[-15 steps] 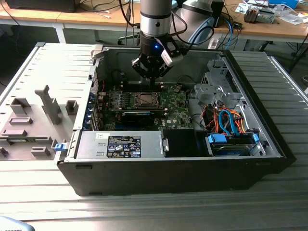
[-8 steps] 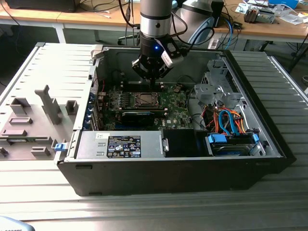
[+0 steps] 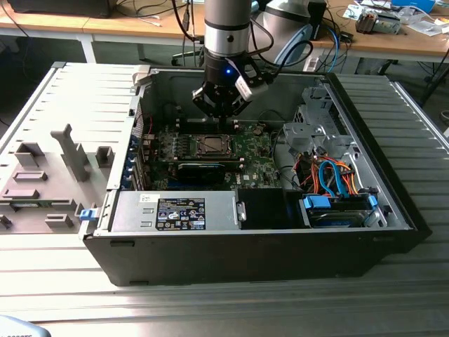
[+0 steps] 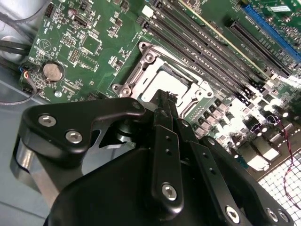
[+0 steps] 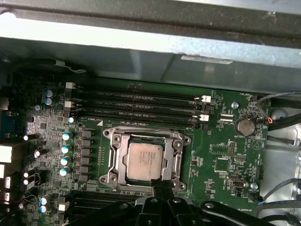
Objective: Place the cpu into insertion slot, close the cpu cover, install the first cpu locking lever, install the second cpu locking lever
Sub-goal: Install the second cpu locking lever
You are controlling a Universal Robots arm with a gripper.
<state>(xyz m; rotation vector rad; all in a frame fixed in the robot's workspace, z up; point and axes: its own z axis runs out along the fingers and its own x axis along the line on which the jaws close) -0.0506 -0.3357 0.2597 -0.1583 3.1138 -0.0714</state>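
1. An open computer case [image 3: 393, 203] lies on a ribbed metal table [image 3: 210, 302], with the arm [image 3: 228, 28] reaching down into it from above
2. In the exterior view the gripper [image 3: 223, 121] hangs just over the green motherboard [image 3: 256, 158], near the far edge of the insertion slot [image 3: 210, 146]
3. The cpu [image 5: 145, 160] sits flat in the insertion slot [image 5: 143, 160] in the first wrist view, its grey metal top facing up and square with the socket
4. The cpu cover [image 5: 176, 157] lies down around the chip as a silvery frame, the chip showing through its window
5. In the second wrist view the black fingers [image 4: 165, 141] stand pressed side by side with no gap seen between them, and nothing is held; their tips sit just above the near rim of the cover [image 4: 141, 70]
6. Long black memory slots [image 5: 136, 106] run beside the socket, and a round coin battery [image 5: 244, 125] sits well apart on the board
7. A black graphics card [image 3: 200, 169] lies just beside the socket in the exterior view
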